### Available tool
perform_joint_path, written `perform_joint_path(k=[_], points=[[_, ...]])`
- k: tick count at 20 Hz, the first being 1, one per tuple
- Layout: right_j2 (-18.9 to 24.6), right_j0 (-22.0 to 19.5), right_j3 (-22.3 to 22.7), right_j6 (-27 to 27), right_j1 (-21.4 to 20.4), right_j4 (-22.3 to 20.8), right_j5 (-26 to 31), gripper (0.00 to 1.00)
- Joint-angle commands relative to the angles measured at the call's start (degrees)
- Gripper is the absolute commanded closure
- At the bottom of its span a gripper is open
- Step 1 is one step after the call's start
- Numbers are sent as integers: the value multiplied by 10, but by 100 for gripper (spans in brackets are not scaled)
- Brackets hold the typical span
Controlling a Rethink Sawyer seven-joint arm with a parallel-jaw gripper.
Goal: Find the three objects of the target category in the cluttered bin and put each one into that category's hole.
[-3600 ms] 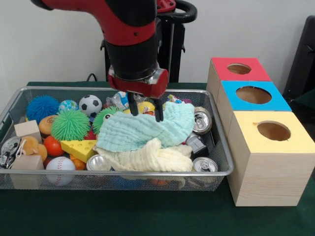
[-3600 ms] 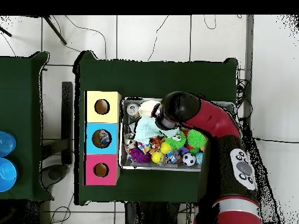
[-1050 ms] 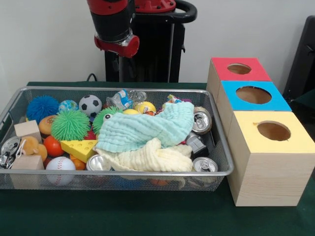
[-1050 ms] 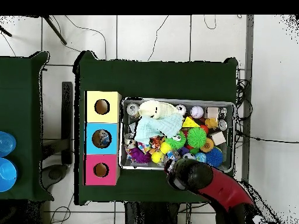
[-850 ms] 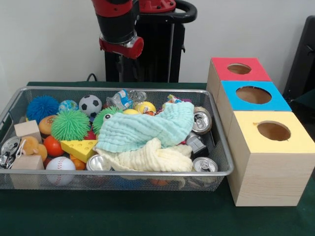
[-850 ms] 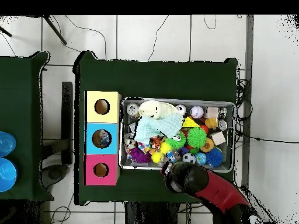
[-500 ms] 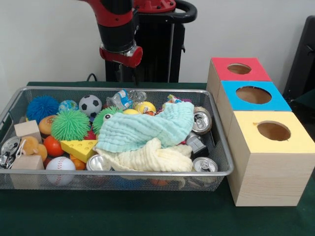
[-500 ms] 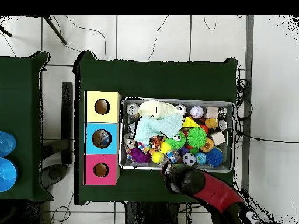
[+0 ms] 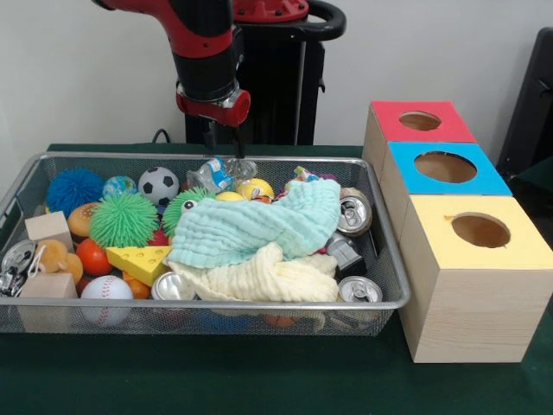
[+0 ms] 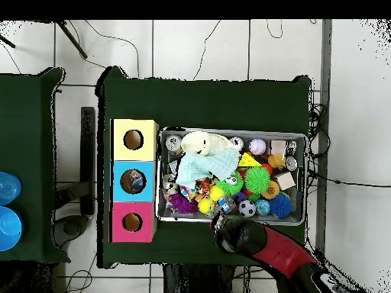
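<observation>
The silver wire-mesh bin (image 9: 259, 304) sits on the green table, full of clutter; it also shows in the overhead view (image 10: 229, 130). One clear bottle with a blue-and-white label (image 9: 216, 173) lies at the bin's far edge. My gripper (image 9: 223, 147) hangs straight above it, open, with a finger on each side and the tips just at the bottle's top. In the overhead view my arm (image 10: 246, 233) covers the gripper. The blue-top box's hole (image 9: 445, 167) is to the right of the bin; from overhead, the hole (image 10: 134, 181) shows something blue and white inside. No other bottles show.
A red-top box (image 9: 421, 121) and a yellow-top box (image 9: 480, 231) flank the blue one. A teal cloth (image 9: 259, 226) and a cream cloth (image 9: 259, 278) cover the bin's middle. Silver cans (image 9: 355, 213), balls (image 9: 158, 184), wooden blocks (image 9: 47, 228) and a cheese wedge (image 9: 143, 259) lie around.
My gripper has come down a little toward the bottle at the bin's far edge. Nothing in the bin has moved.
</observation>
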Motion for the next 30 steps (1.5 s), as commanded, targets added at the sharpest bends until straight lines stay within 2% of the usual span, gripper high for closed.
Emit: perform_joint_path(k=[1,9,19,30], points=[[52,-3,-12,42,45,-17,-35,0],[48,5,-37,45,63,-13,-36,0],[49,12,-60,49,63,4,-10,0],[38,11,-113,36,116,-14,-30,0]])
